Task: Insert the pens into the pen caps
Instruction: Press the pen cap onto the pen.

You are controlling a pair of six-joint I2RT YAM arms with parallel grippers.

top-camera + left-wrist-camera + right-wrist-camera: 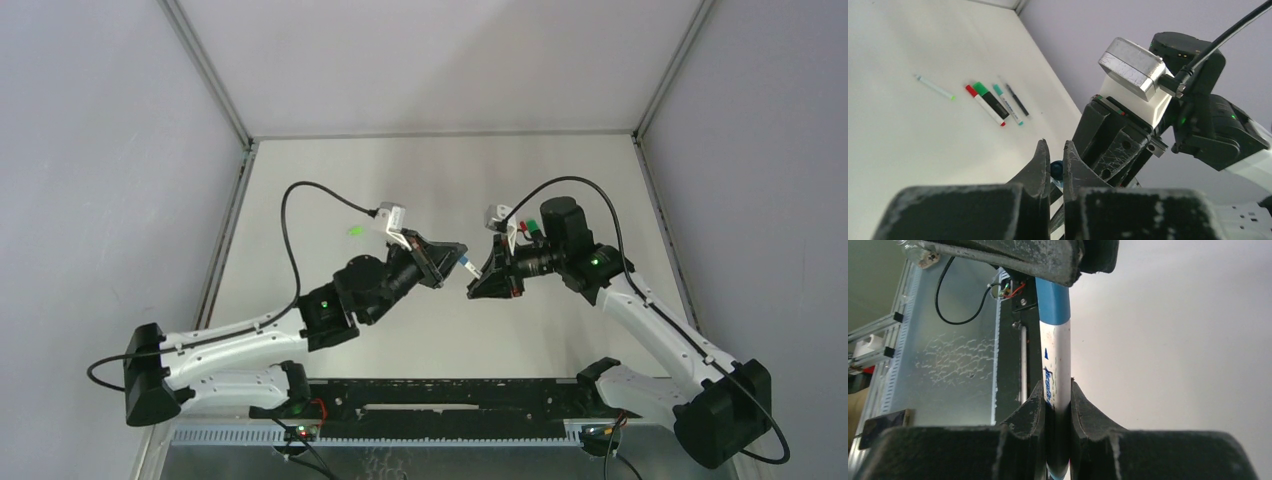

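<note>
Over mid-worktop (430, 170) the two tools meet tip to tip! The right tool (1058, 390), coming in from three o'clock, is clamped on a white pen (1057, 365). It has a slim white barrel with blue lettering and a small blue arrowhead down its side, too blurred to read. At its twelve o'clock end in the right wrist view sits the blue cap (1053, 300), and the left tool (1054, 150), from nine o'clock, is pinched tight on it. Out at ten o'clock in the left wrist view, a green-tipped pen (935, 87) lies alone on the worktop. Beside it, four more pens (990, 102) lie together: red, green and teal ends, plus one thin dark one.
</note>
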